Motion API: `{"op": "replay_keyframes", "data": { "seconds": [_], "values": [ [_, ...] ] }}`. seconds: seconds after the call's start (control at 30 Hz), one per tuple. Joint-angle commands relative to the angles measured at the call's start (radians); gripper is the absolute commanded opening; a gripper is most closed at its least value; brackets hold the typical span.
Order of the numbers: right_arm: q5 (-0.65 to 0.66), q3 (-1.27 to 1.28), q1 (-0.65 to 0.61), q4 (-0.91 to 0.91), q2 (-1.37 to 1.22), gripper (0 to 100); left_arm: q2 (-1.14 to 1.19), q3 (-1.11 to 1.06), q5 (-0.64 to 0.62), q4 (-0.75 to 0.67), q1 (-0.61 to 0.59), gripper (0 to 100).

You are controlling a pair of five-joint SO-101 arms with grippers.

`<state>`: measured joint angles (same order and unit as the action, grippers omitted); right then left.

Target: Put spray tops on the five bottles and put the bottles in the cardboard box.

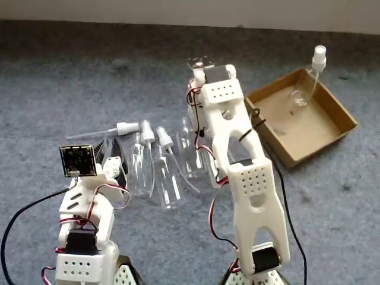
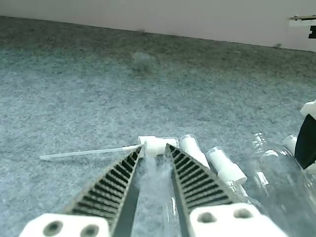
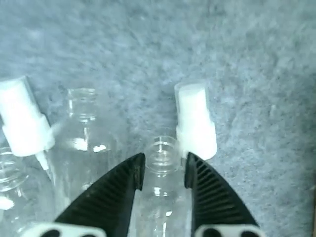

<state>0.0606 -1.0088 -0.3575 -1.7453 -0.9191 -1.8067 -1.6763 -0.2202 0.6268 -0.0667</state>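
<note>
The left claw (image 2: 154, 148) is open, with a loose top (image 2: 156, 142) just past its tips. The right claw (image 3: 164, 161) is open too, with the neck of a bottle (image 3: 162, 148) between its tips. The box (image 1: 309, 151) is far to its right.

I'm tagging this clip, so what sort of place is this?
Likely an indoor test spot, maybe a home or lab: grey carpet covers the surface, a pale wall runs behind it, and a cardboard box lies beside clear bottles.
</note>
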Motion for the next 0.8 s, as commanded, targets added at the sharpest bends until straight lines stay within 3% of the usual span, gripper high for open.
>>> {"op": "replay_keyframes", "data": {
  "seconds": [0.0, 0.37, 0.77],
  "values": [
    [0.012, -0.024, 0.007, -0.022, 0.041, 2.9, -0.002, -0.019, 0.015, -0.02, 0.022, 4],
    [0.012, -0.021, 0.088, -0.022, 0.259, 2.4, -0.002, -0.019, 0.015, -0.02, 0.022, 4],
    [0.012, -0.012, 0.137, -0.022, 0.292, 2.4, -0.002, -0.019, 0.015, -0.02, 0.022, 4]
  ]
}}
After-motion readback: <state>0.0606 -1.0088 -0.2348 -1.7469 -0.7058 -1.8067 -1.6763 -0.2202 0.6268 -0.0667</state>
